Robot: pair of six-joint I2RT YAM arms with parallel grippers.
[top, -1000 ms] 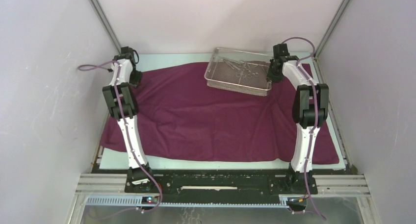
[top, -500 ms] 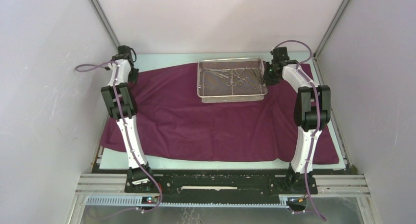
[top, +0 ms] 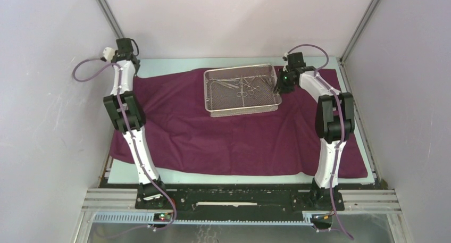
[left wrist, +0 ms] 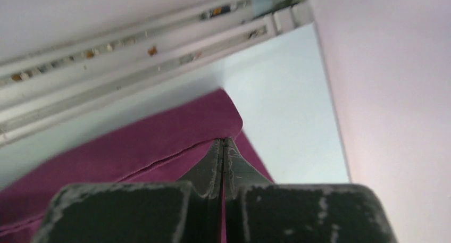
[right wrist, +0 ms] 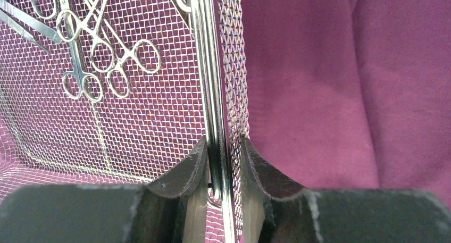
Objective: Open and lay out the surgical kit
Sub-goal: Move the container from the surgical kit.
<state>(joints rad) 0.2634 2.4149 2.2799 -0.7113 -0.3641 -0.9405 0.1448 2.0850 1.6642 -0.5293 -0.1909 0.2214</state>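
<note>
Across the maroon cloth wrap (top: 223,131) the wire-mesh tray (top: 242,111) has slid left since a second ago, from the wrap's rear right to its rear centre. Wrap lies spread flat. Tray's long axis runs left-right along the wrap's rear edge. Scissors and forceps (top: 242,83) lie loose inside. Right gripper (right wrist: 223,147) clamps the tray's right end wall (clearly the nearer arm). Left gripper (left wrist: 223,147) pressed fully closed on the wrap's rear-left corner
</note>
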